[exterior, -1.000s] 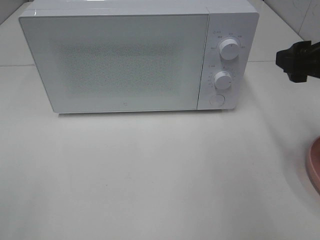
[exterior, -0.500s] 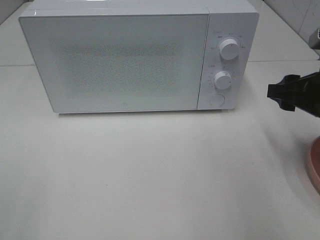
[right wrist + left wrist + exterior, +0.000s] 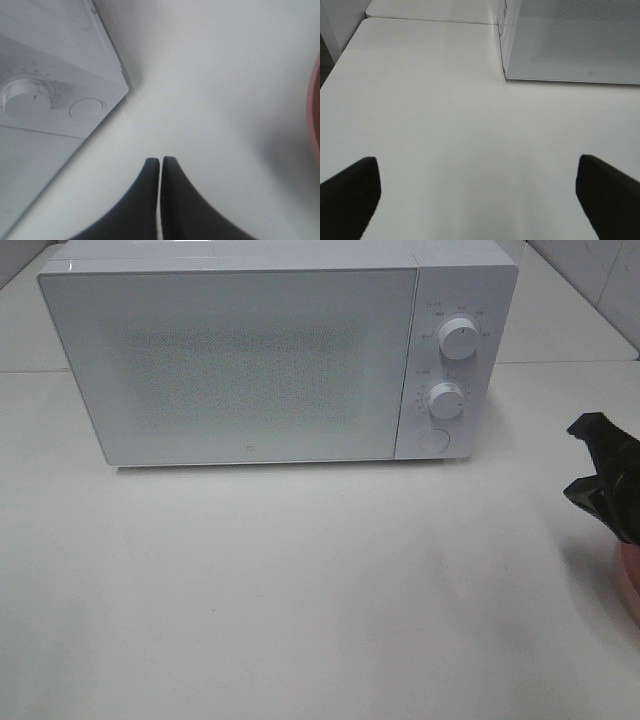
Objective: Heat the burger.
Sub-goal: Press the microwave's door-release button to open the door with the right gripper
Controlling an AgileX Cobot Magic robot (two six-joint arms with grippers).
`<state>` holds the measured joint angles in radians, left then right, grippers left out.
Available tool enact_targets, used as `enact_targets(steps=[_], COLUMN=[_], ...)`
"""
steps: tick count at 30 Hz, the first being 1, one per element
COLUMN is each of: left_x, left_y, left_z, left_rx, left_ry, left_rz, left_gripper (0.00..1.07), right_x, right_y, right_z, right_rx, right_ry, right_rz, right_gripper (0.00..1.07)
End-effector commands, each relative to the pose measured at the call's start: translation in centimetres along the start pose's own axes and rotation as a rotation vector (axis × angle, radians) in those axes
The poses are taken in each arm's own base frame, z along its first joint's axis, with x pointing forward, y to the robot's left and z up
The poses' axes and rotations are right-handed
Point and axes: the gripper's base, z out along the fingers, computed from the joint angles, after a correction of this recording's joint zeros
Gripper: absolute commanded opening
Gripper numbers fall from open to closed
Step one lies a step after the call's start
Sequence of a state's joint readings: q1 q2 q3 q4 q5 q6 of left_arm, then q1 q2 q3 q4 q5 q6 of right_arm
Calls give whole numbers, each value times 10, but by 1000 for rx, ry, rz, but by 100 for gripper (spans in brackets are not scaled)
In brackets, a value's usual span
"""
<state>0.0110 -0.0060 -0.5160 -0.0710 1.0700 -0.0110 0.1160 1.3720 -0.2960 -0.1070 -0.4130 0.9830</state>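
White tabletop (image 3: 300,590) is filling every view, yet the burger is not showing in any of them. Only a sliver of a pink plate (image 3: 630,580) is peeking in at the right edge, cut off, near the right gripper (image 3: 160,165), whose jaws are pressing together. The left gripper (image 3: 476,162) is holding its jaws wide apart, facing a closed white microwave (image 3: 260,360).

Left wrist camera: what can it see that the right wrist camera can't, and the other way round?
Only left wrist: the door and the left gripper, open wide over the table. Only right wrist: a knob, the round button, the pink plate edge and the right gripper, shut. Both: the white microwave and the table. Neither shows the burger.
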Motion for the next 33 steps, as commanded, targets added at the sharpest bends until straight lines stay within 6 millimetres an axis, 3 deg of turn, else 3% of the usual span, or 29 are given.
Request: enact_targets(steps=[1, 10, 27, 33], left_x=[1, 1, 1, 1], left_y=[0, 0, 0, 0], left_z=[-1, -1, -1, -1], left_rx=[9, 9, 9, 9], left_ry=[-9, -9, -9, -9], left_rz=[-1, -1, -1, -1], left_gripper=[98, 98, 98, 98], right_x=[3, 5, 2, 17], right_y=[2, 27, 25, 31], right_z=[-2, -7, -7, -4], right_rx=[-78, -358, -345, -299], right_ry=[-6, 49, 21, 23], right_rz=[215, 266, 313, 385], right_gripper=[0, 0, 0, 0])
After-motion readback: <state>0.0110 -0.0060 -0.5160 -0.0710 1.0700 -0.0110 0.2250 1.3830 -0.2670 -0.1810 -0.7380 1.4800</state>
